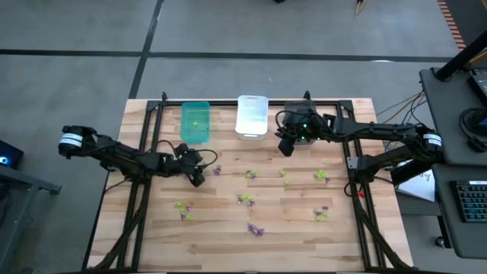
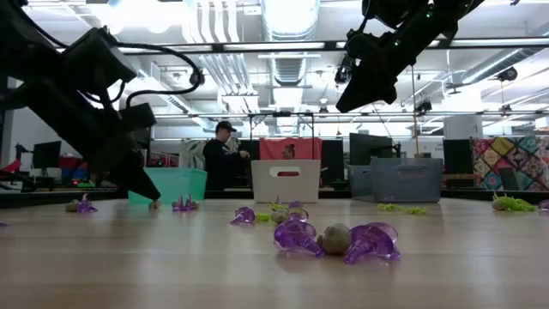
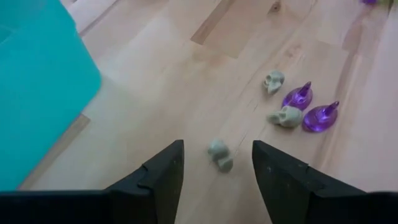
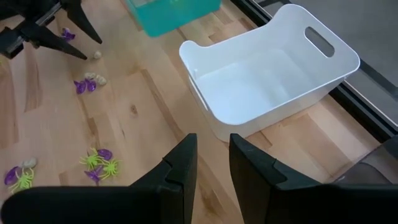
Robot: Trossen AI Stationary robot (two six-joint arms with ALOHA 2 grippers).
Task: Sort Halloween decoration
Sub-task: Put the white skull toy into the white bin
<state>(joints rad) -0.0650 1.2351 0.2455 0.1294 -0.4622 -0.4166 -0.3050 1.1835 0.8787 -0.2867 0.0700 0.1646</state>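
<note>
Your left gripper (image 3: 214, 171) stood apart around a grey skull trinket (image 3: 220, 155) near the teal bin (image 3: 37, 81); right gripper (image 4: 213, 163): slightly apart, empty.

A light wooden counter (image 1: 228, 221) with a dark metal frame stands on a grey floor. At its far edge sit three bins in a row: a green bin (image 1: 195, 122) on the left, a white bin (image 1: 251, 116) with a handle slot just right of it, and a dark grey bin (image 2: 395, 180) further right. Far behind the counter, a person (image 2: 225, 154) in a cap stands among desks and monitors. A keyboard (image 1: 473, 202) lies on a desk to the right.
</note>
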